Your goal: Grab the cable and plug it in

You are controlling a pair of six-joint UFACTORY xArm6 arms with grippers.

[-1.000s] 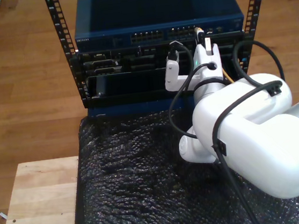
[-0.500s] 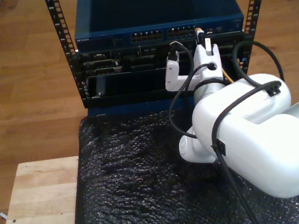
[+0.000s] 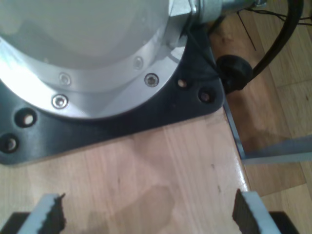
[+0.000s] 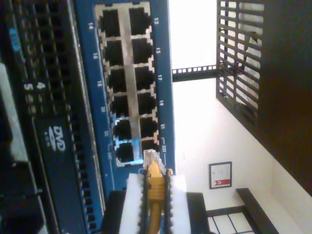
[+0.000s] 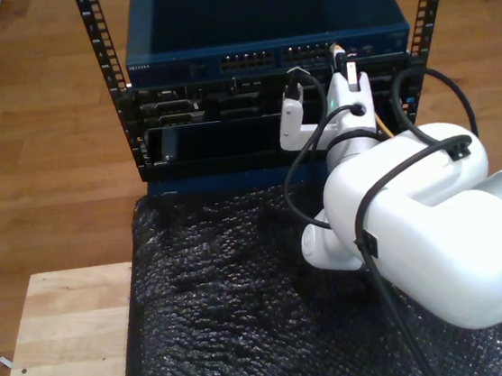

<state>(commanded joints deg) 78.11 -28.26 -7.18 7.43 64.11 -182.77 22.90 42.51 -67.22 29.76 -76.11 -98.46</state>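
The two white fingers [image 4: 176, 204] of my second gripper [image 4: 154, 204] are clamped on the one yellow-orange cable [image 4: 155, 187], whose clear plug [image 4: 151, 158] is held just before the blue switch [image 4: 124, 83], near the lowest ports of a twelve-port block arranged in two columns. The two fingers [image 3: 48, 214] of my first gripper [image 3: 148, 214] are spread wide over a wooden tabletop [image 3: 161, 165], with nothing between them. In the exterior view, one rack [image 5: 226, 127] and one black bubble-wrap mat [image 5: 221, 318] are seen.
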